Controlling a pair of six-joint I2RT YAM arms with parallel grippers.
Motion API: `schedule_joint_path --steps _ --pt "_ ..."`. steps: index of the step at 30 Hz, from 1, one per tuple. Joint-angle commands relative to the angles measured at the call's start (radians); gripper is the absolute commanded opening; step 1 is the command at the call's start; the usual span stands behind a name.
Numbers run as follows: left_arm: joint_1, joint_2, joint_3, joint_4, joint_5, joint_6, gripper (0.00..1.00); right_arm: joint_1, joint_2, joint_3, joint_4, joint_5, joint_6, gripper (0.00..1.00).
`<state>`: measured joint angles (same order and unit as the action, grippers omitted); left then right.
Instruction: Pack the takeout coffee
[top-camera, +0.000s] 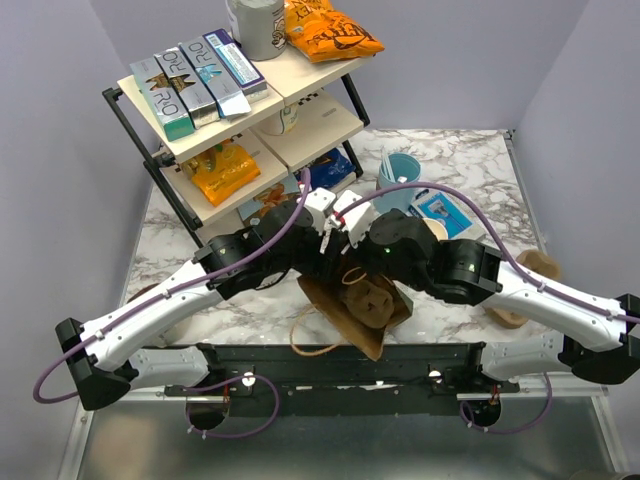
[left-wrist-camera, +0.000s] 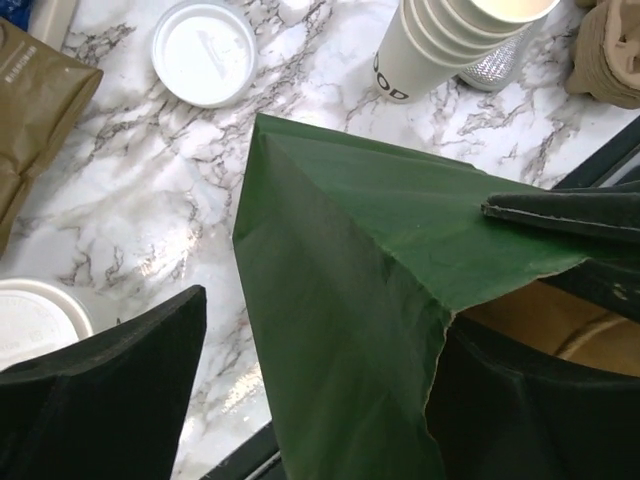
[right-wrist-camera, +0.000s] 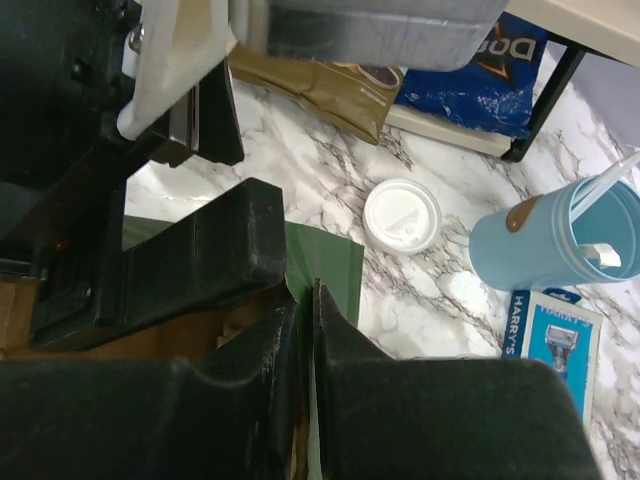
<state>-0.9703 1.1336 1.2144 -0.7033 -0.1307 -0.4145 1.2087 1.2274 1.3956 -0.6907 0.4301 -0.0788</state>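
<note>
The paper bag, green outside and brown inside (left-wrist-camera: 330, 230), lies on the white marble table (left-wrist-camera: 150, 200) near the arms; its mouth needs to be wide so a cup can go in.

The right gripper (right-wrist-camera: 305, 300) has its jaws squeezed together on the thin edge of the bag; in the left wrist view its dark fingers (left-wrist-camera: 560, 212) pinch the green paper at the rim; I think it holds that side so the bag does not slide or flop shut.

The left gripper (left-wrist-camera: 320, 330) has its jaws wide apart; one finger is outside the green wall and the other looks to be on the brown inside; nothing is pinched in it; it seems placed there to grab or push the other side and make the mouth bigger.

The takeout coffee, a small cream paper cup with a round white plastic lid (right-wrist-camera: 402, 215), stands upright on the table, outside the bag and apart from both grippers; it sits on the left, away from the light blue cup with white sticks (right-wrist-camera: 530, 240); the tall stack of cream cups with no lids (left-wrist-camera: 440, 40) stands by the bag too.

So the packing is just starting; the bag gets opened first, and the coffee is not yet picked up.
</note>
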Motion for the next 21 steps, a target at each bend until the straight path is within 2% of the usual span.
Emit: schedule_joint_path --steps 1,2,3,5,6,7,8,9,10,11,14,18,21 --pt "-0.002 0.02 0.007 0.047 -0.012 0.056 0.69 -0.038 -0.026 0.0 0.054 -0.089 0.005 0.18" --pt "-0.002 0.023 0.011 0.042 -0.021 0.051 0.62 -0.044 -0.026 -0.001 0.056 -0.093 0.007 0.18" --pt "-0.002 0.02 0.016 0.038 -0.026 0.049 0.49 -0.052 -0.025 -0.001 0.054 -0.094 0.007 0.18" --pt "-0.002 0.005 0.031 0.019 -0.085 0.022 0.36 -0.07 -0.025 -0.006 0.056 -0.076 0.014 0.21" --pt "-0.002 0.0 0.037 0.007 -0.114 0.011 0.24 -0.075 -0.025 -0.009 0.054 -0.05 0.017 0.23" --pt "-0.002 -0.003 0.052 -0.022 -0.138 -0.006 0.18 -0.089 -0.023 -0.015 0.056 -0.038 0.023 0.27" --pt "-0.002 -0.005 0.062 -0.038 -0.161 -0.039 0.12 -0.095 -0.022 -0.014 0.054 -0.031 0.037 0.37" --pt "-0.002 0.0 0.072 -0.056 -0.202 -0.059 0.02 -0.098 -0.019 -0.009 0.048 -0.022 0.045 0.46" --pt "-0.002 0.006 0.092 -0.096 -0.216 -0.081 0.0 -0.1 -0.005 -0.001 0.043 -0.014 0.056 0.55" --pt "-0.004 0.027 0.103 -0.114 -0.228 -0.095 0.0 -0.1 0.001 0.028 0.031 -0.011 0.077 0.69" --pt "-0.019 0.08 0.137 -0.185 -0.29 -0.165 0.0 -0.1 0.024 0.075 -0.01 0.048 0.138 0.9" --pt "-0.03 0.153 0.198 -0.298 -0.377 -0.257 0.0 -0.1 -0.011 0.088 -0.05 0.225 0.2 1.0" --pt "-0.041 0.152 0.182 -0.276 -0.354 -0.251 0.0 -0.1 -0.066 0.05 -0.11 0.24 0.282 1.0"
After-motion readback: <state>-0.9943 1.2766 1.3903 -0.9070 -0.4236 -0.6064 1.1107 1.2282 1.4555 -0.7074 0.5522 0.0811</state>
